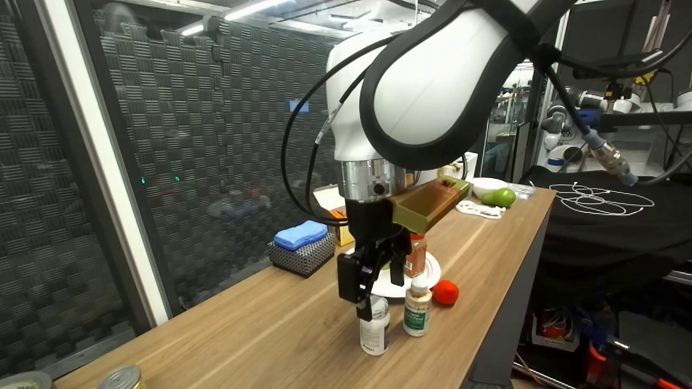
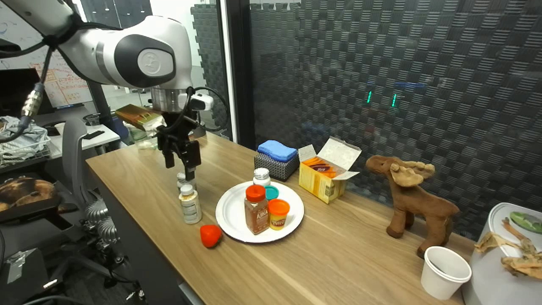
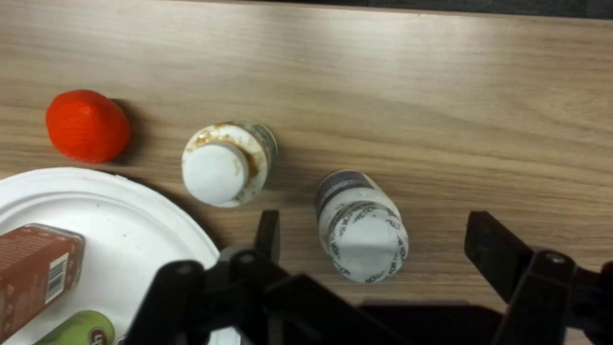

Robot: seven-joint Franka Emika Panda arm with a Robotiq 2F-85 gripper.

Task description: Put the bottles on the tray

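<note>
Saw the gripper (image 2: 180,167) pointed down over the counter (image 2: 262,271), fingers (image 3: 498,256) spread wide to either side of the purple-labelled bottle (image 3: 366,235), with bare wood showing in the wrist view between each finger and the cap. Could not settle the height of the fingertips against that cap. Found the purple-labelled bottle upright on the counter, and the green-labelled bottle (image 1: 417,313) upright just beside, near the tray (image 2: 230,212), a round white plate. Counted on the tray a red-capped bottle (image 2: 257,214) with a reddish-brown body, a white bottle (image 2: 261,177) toward the back, a teal-lidded container (image 2: 272,192) and an orange-lidded tub (image 2: 278,215). Noticed a red rounded object (image 3: 86,127) on the counter just outside the rim. Made out beyond the tray, in an exterior view, a yellow box (image 2: 319,183) with flaps up, a blue cloth (image 2: 277,150) atop a dark box (image 2: 277,167), and a brown toy moose (image 2: 408,195).
</note>
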